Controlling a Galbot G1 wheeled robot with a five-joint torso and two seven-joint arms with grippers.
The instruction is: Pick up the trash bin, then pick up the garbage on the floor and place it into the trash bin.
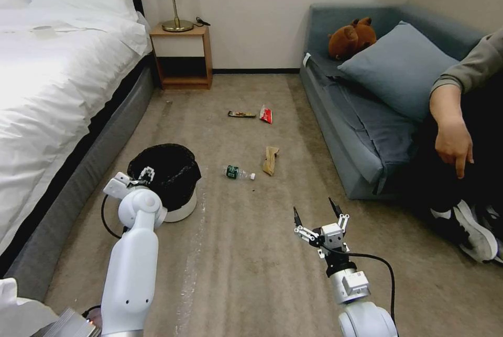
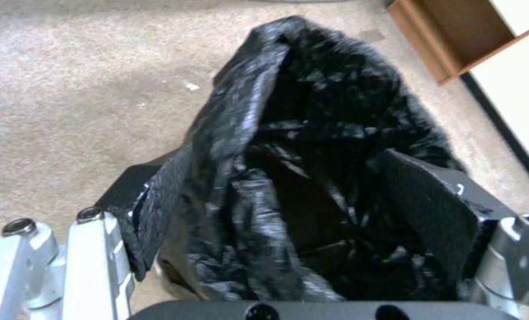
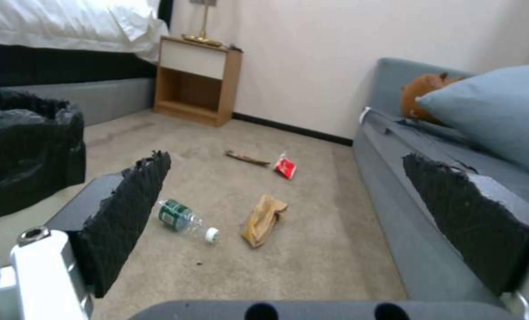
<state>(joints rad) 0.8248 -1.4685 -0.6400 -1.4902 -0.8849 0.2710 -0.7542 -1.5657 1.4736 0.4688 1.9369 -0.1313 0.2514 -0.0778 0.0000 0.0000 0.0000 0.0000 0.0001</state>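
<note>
1. Two pads of the left gripper (image 2: 288, 209) straddled the bin (image 1: 168, 180) rim, wide, not yet clamped; I judged a deeper seat advisable before closing.
2. Right gripper (image 1: 317, 214) hung spread, empty.
3. Bottle (image 1: 239, 173) lay nearby on the carpet (image 1: 251, 263).

Around the one trash bin (image 1: 173, 180) on the carpet I count four bits of litter: one bottle (image 1: 239, 173), one tan wrapper (image 1: 270, 160), one dark wrapper (image 1: 241, 114), one red packet (image 1: 266, 114).
</note>
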